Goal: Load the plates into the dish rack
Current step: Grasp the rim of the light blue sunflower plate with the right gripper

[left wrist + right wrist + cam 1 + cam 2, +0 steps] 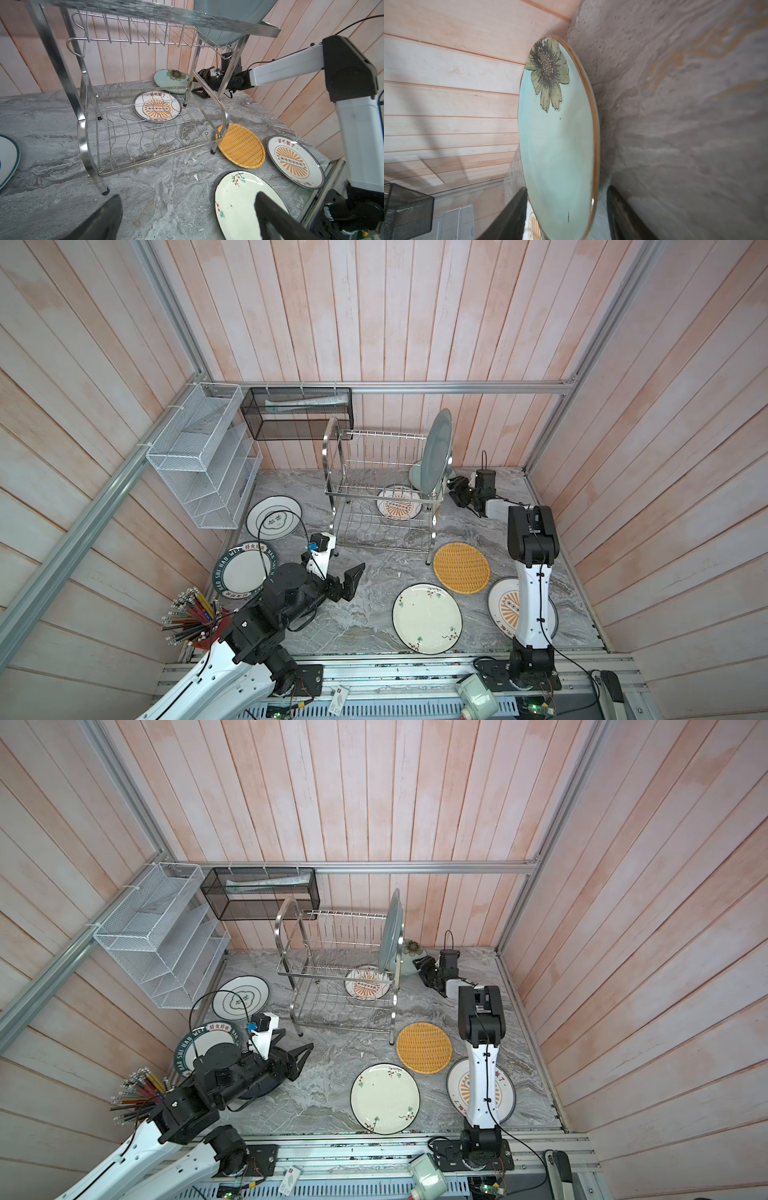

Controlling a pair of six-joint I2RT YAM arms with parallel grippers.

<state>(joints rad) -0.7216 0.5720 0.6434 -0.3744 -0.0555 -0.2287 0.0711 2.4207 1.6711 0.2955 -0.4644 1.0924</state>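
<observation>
Dish rack [374,493]: stands far middle on the grey marbled worktop [357,626].
Grey-blue plate [436,452]: upright on edge in the rack's upper tier, at its right end.
Pale green plate [558,145]: flower-printed, low at the far right, just beyond the rack; lifted or resting, cannot tell.
Right gripper [566,188]: fingers stand partly apart on either side of the pale green plate's rim; a gap shows beside one finger.
Left gripper [188,197]: fingers spread wide, holding nothing, over the worktop near left of the rack.
Far sunburst plate [397,506]: flat beneath the rack's right part.
Near sunburst plate [505,605]: flat, near right, partly under the right arm.
Yellow woven plate [461,568]: flat beside the rack's near right leg.
Cream floral plate [427,618]: flat, near middle, just beside the woven one.
Green-ringed plate [274,517], lettered plate [241,568]: flat along the left edge.
</observation>
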